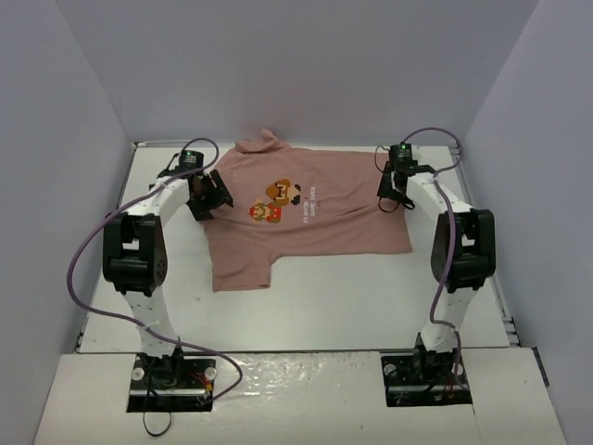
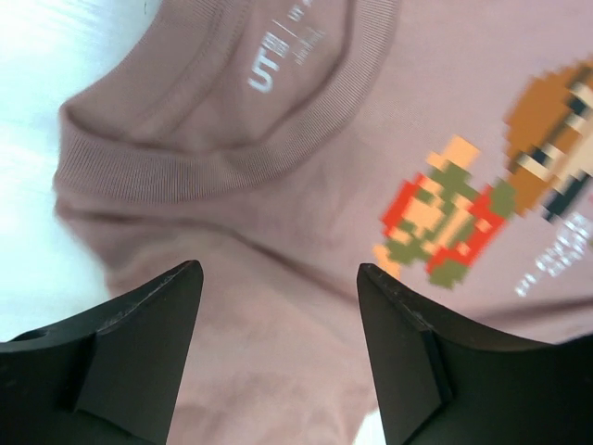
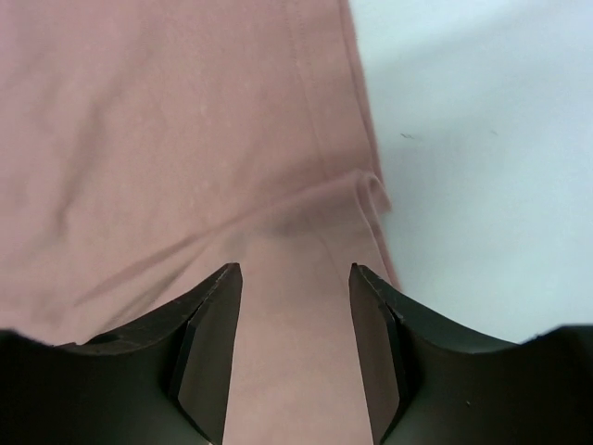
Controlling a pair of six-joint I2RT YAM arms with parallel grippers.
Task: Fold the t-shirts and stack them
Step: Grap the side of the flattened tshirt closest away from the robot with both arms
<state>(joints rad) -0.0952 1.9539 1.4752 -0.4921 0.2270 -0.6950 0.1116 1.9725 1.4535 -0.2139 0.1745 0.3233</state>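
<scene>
Dusty-pink short-sleeved cotton t-shirt (image 1: pixel 315 213): 1 only, flat on white desk (image 1: pixel 371 297) btwn arms. 2 pixel-art figures (image 1: pixel 283 191) on chest; white txt beside them; neck print reads "UT". Left claw (image 1: pixel 211 197) spread over collar (image 2: pixel 213 158); right claw (image 1: pixel 394 190) spread over the shirt's opposite edge.

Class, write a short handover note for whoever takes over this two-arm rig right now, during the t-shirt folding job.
Left gripper: open, holding nothing, over the collar of the dusty-pink cotton t-shirt.
Right gripper: open, empty, over the shirt's hem edge.
The shirt lies spread print-up on the white table, collar towards the left arm.
Done: no fold visible yet.
Left: grasp, fold, stack.
</scene>
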